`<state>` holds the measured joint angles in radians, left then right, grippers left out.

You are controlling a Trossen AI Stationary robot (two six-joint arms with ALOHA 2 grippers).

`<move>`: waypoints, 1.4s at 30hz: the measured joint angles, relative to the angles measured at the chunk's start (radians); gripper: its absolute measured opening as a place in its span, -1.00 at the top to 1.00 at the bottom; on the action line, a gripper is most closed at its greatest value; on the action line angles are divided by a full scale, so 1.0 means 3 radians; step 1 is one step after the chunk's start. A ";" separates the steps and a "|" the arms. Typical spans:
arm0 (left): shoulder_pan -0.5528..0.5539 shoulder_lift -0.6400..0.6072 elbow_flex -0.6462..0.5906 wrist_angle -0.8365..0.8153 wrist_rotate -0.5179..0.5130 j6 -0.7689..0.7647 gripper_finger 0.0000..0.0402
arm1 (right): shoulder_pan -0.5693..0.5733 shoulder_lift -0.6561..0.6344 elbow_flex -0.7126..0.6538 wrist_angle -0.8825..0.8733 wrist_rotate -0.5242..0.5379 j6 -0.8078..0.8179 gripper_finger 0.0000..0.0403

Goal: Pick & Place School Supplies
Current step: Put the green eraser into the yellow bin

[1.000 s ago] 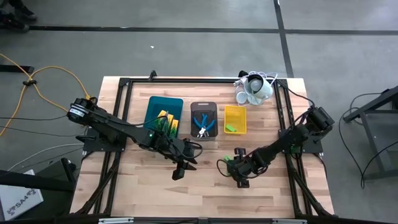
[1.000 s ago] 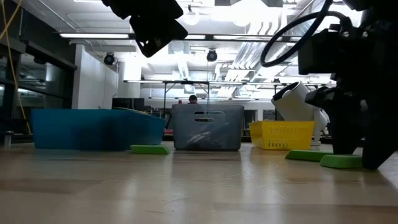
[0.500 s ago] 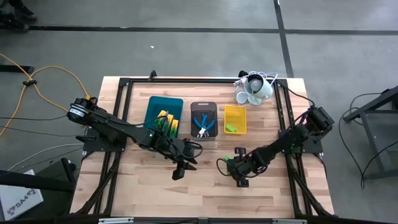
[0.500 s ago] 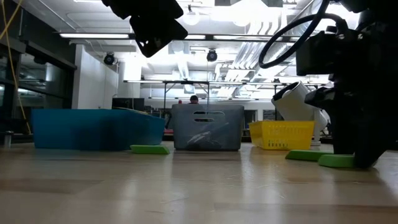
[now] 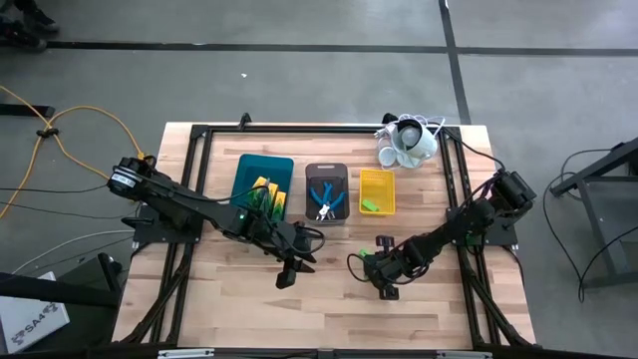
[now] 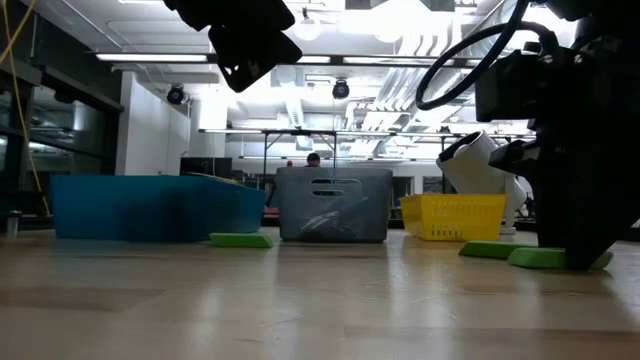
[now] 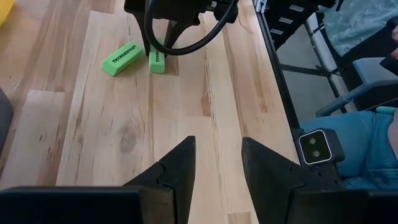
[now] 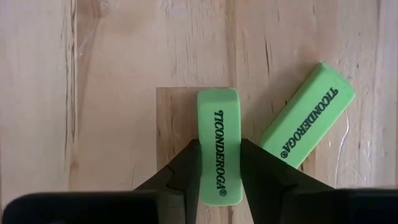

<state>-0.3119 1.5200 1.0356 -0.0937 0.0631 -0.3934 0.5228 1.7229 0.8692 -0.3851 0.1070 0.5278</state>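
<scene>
Two short bright green sticks lie flat on the wooden table right of its middle. My right gripper (image 8: 219,163) points steeply down and is shut on one stick (image 8: 219,124). The other stick (image 8: 308,124) lies slanted just beside it, untouched. My left gripper (image 7: 217,168) hangs open above the table's middle (image 5: 289,271), with nothing between its fingers. A third green stick (image 6: 240,240) lies on the table before the grey tray. Blue-handled tools (image 5: 325,197) lie in the grey tray, and yellow-and-green boxes (image 5: 265,195) in the teal tray. My right gripper pinches the green stick by its two long sides (image 8: 219,171) between its two fingers, on the half nearer the wrist. The fingers (image 8: 186,167) come from above, pointing steeply down, and lie across the stick. The stick lies flat on the table.
A teal tray (image 5: 249,170), a grey tray (image 5: 326,172) and a yellow tray (image 5: 377,179) holding a green stick stand in a row at the far side. A white cup-like cluster with cords (image 5: 407,143) sits at the far right. A black frame (image 5: 199,150) borders the table.
My right gripper has shut its fingers onto the green stick without moving away. The stick stays flat on the table and has shifted slightly as the fingers met it.
</scene>
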 joint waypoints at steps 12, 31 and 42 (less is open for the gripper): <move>0.0000 0.0000 0.0001 0.0000 0.0000 0.0001 0.37 | 0.0000 -0.0052 -0.0009 0.0014 -0.0046 -0.0001 0.55; 0.0000 0.0000 0.0000 -0.0001 0.0000 0.0001 0.37 | -0.0447 -0.0780 -0.0008 -0.0038 -0.0022 -0.0031 0.56; 0.0000 0.0000 0.0000 -0.0012 0.0000 0.0001 0.37 | -0.0930 -0.0987 -0.0006 -0.0126 -0.0016 -0.0345 0.56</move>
<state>-0.3119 1.5200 1.0357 -0.0973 0.0631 -0.3931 0.2438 1.4267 0.8673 -0.4228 0.1021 0.4243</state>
